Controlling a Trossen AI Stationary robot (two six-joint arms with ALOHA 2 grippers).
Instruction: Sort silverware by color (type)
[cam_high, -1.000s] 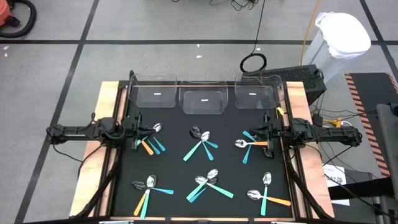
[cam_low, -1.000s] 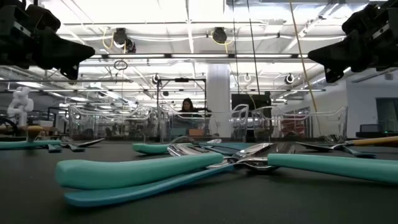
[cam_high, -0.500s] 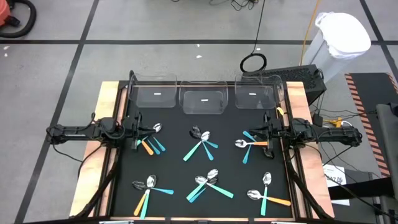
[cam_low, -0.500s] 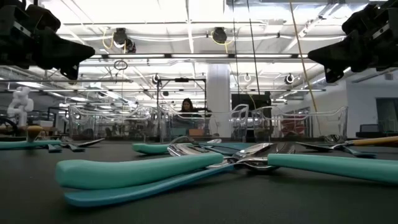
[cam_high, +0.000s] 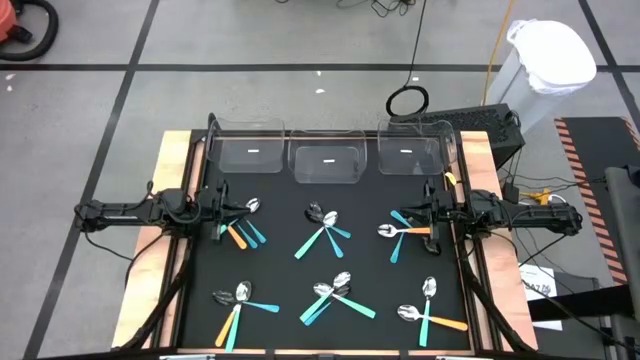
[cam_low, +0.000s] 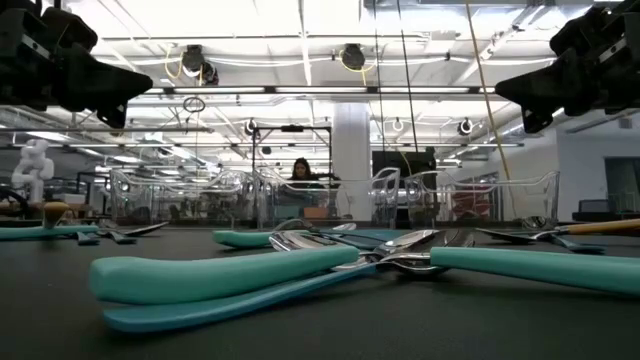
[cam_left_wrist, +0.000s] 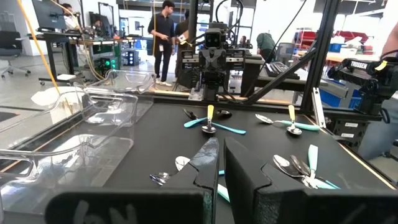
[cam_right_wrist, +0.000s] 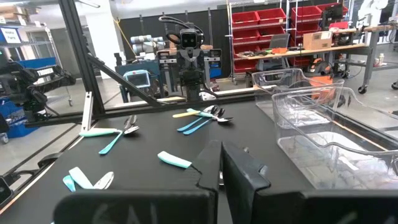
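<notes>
No movement since prior, silverware (cam_high: 325, 232) unsorted, legible txt "TROSSEN" on arm

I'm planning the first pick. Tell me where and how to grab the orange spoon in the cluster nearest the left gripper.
Grip the orange spoon on its plastic handle, near the free end toward the table's front. It lies flat, its metal head bunched with the blue spoons near the left gripper. The handles fan apart, so come straight down from above with the fingers straddling the handle across its width. That looks like the clearest spot.

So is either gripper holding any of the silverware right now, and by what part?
Nothing is held. The left gripper and right gripper hover shut and empty at the table's sides; the silverware lies on the mat.
</notes>
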